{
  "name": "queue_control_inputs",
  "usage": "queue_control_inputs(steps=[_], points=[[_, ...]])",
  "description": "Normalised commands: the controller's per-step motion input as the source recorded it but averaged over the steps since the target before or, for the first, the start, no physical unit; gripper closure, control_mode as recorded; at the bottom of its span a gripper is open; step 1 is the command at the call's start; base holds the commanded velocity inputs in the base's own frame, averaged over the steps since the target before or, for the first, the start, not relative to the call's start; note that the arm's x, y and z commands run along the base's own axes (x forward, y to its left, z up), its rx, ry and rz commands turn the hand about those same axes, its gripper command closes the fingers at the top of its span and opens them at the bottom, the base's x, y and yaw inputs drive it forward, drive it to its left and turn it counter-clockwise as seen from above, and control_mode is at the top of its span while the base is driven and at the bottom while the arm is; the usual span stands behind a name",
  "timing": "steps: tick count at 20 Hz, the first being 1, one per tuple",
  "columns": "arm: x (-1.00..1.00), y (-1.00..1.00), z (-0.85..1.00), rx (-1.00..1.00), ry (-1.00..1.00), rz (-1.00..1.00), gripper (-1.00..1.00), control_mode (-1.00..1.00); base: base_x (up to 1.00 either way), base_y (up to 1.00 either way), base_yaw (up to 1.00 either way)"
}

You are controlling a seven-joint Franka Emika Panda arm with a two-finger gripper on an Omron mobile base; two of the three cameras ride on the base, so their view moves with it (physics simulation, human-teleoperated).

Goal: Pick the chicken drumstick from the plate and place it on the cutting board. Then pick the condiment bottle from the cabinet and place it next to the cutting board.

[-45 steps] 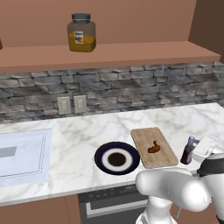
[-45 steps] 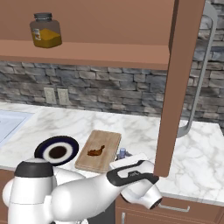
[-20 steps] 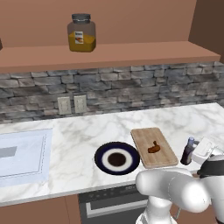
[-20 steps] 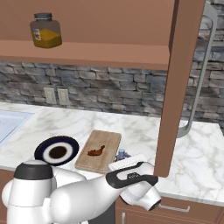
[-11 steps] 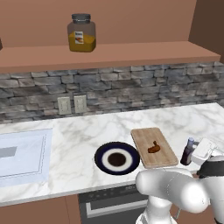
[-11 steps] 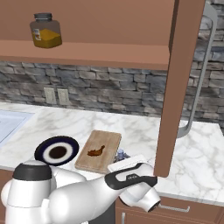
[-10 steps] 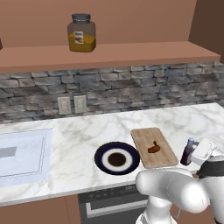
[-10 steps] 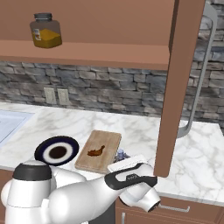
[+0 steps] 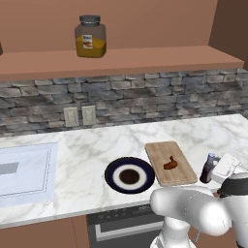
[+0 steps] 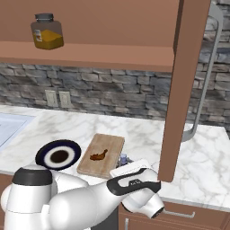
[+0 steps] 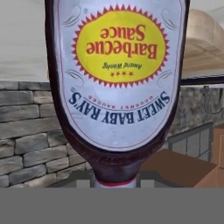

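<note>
taking the cutting board as my marker: the plate lies just left of it on the marble counter, its centre bare. the chicken drumstick lies on the board itself. just right of the board, near the counter's front edge, i see the condiment bottle standing upright with my gripper clamped on it; in the hand view its label reads upside down. up on the cabinet, left of the board, an orange jar stands.
</note>
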Motion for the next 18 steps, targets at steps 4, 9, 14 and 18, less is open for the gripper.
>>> queue_control_inputs(steps=[4,9,14,18], points=[[-0.01,0.01,-0.13,-0.01,0.00,0.00,1.00,-1.00,0.00,0.00,0.00],[-0.01,0.00,-0.11,0.00,0.00,0.00,-1.00,-1.00,0.00,0.00,0.00],[-0.04,0.00,-0.09,0.00,0.00,0.00,-1.00,-1.00,0.00,0.00,0.00],[-0.06,0.00,-0.08,0.00,0.00,0.00,-1.00,-1.00,0.00,0.00,0.00]])
